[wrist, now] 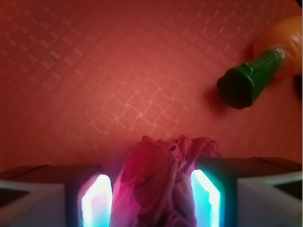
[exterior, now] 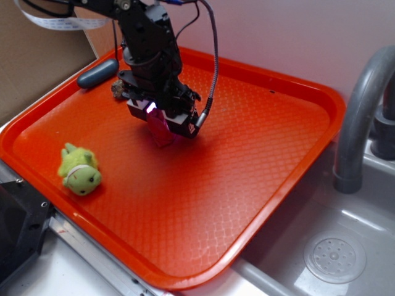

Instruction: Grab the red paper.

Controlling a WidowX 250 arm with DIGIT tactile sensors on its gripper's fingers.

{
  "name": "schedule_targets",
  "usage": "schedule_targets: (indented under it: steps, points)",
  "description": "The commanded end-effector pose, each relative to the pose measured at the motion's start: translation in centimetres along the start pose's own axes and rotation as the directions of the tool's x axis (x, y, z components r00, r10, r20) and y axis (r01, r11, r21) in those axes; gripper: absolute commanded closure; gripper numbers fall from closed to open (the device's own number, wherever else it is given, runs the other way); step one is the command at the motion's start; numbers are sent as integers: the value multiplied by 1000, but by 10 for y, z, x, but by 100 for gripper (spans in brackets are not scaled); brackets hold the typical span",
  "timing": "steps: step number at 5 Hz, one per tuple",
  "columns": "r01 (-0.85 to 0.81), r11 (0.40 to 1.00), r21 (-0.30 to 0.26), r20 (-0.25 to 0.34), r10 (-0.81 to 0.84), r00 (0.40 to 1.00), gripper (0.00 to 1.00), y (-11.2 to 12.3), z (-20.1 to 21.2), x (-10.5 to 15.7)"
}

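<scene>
While the gripper [exterior: 162,125] is clamped on the paper [wrist: 158,182] near the tray's [exterior: 259,185] middle, the grab looks done, with perhaps only a lift left.

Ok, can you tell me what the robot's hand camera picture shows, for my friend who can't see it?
A crumpled red paper sits squeezed between the gripper's two glowing fingers at the bottom of the picture. Behind it is the bumpy orange-red tray, with a toy carrot in the top right corner, green end pointing down-left.
</scene>
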State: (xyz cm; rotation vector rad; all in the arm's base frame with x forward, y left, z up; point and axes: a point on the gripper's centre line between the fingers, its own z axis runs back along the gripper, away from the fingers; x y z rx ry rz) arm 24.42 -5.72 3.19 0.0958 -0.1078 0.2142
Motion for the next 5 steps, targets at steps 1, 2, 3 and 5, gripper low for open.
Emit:
schedule_targets:
  steps: [1,2,3,5]
  points:
    - [58,998,28,-28,-57,998,100,11,72,5]
    - [36,998,-44,-45,-38,998,100,20,112,7]
    - [46,990,-132,-39,-52,998,100,24,158,6]
    - [18,981,-194,-27,-23,999,100,39,181,10]
